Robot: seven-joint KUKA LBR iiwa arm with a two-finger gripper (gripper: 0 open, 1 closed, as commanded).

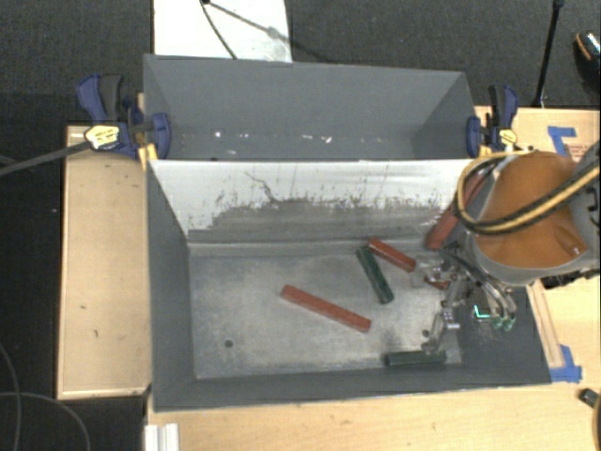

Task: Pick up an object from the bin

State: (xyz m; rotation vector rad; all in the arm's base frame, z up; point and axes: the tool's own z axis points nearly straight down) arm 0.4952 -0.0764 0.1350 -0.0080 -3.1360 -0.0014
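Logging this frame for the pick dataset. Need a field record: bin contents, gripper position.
bin: grey metal bin
gripper: gripper, low at the bin's right side
nearest thing: dark flat bar by the front wall, just under the gripper
centre: red-brown stick, lying alone
right of centre: dark green stick, with an orange-red stick by its upper end
grasp: cannot tell

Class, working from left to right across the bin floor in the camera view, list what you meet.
Long red-brown bar → dark green stick → dark flat piece by the near wall → gripper.
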